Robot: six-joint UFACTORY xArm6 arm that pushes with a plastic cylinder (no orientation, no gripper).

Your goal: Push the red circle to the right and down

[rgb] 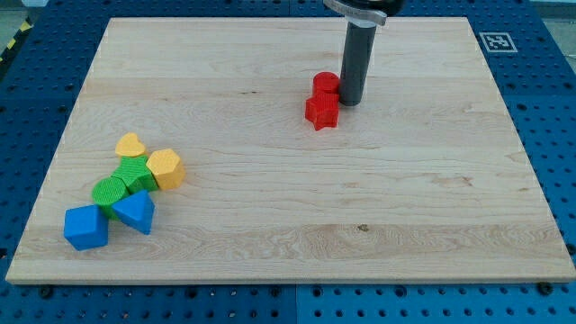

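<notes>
The red circle (325, 84) sits on the wooden board (288, 153) above centre, right of the middle. A red star (321, 112) lies just below it, touching it. My tip (348, 101) stands right beside the red circle on its right side, and just above and right of the red star. The rod rises dark and upright to the view's top.
A cluster lies at the lower left: a yellow heart (131, 145), a yellow hexagon (166, 168), a green block (136, 175), a green circle (110, 192), a blue triangle-like block (136, 211) and a blue block (85, 227). A marker tag (495, 40) sits beyond the board's top right corner.
</notes>
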